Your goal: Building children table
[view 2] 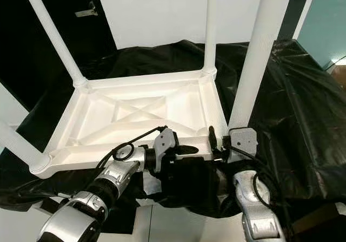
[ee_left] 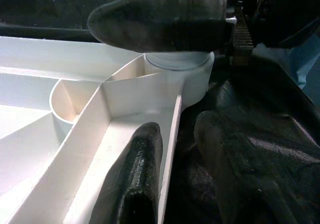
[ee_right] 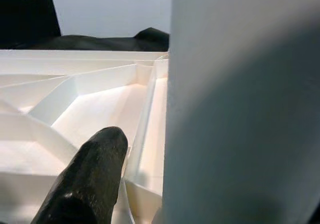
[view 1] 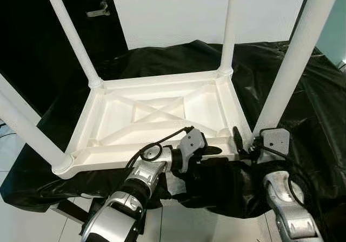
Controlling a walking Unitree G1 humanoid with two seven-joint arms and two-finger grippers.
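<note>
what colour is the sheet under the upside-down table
Black and glossy. The sheet under the white table shows best in the left eye view.

Readable text: we find none in any view.
Upturned white table (view 1: 162, 112): we read no brand, label or number on its ribs or legs.
Black sheet (view 1: 303, 101): we see no print or sign on it.

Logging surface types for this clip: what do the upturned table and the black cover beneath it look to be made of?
The table, with its legs, looks like moulded white plastic: a smooth matt finish and thin cast ribs crossing its underside. The cover looks like thin plastic sheeting, glossy and crinkled with sharp highlights; coated fabric cannot be ruled out.
</note>
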